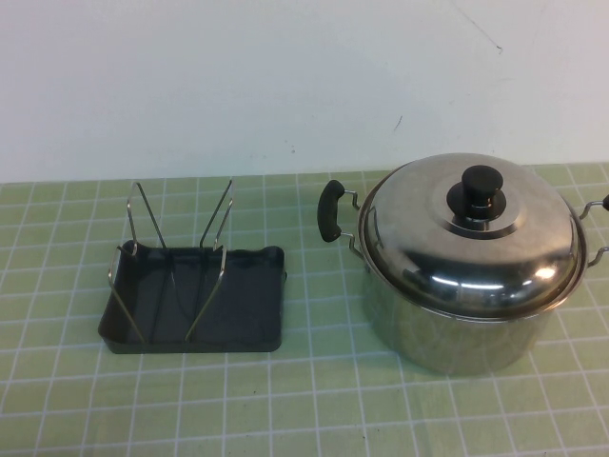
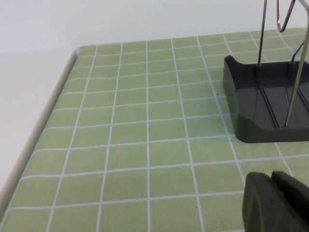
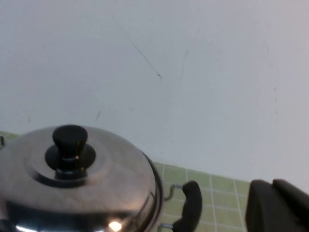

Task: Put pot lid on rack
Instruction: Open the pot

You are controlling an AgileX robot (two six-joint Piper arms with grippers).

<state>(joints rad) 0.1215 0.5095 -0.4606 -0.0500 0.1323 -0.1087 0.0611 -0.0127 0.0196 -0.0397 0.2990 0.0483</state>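
The pot lid point(image 1: 466, 231), shiny domed steel with a black knob point(image 1: 481, 183), sits on the steel pot point(image 1: 447, 333) at the right of the table. It also shows in the right wrist view point(image 3: 82, 169). The rack point(image 1: 238, 314), a dark grey tray with upright wire prongs point(image 1: 217, 221), stands left of the pot, apart from it. Neither gripper shows in the high view. My left gripper point(image 2: 273, 180) is shut and empty, low over the cloth near the rack's corner point(image 2: 246, 96). My right gripper point(image 3: 273, 185) is shut and empty, beside the pot, apart from its handle point(image 3: 189, 205).
A green checked cloth point(image 1: 285, 400) covers the table, with a white wall behind. The pot's black side handles point(image 1: 330, 211) stick out left and right. The table's left edge point(image 2: 43, 125) shows in the left wrist view.
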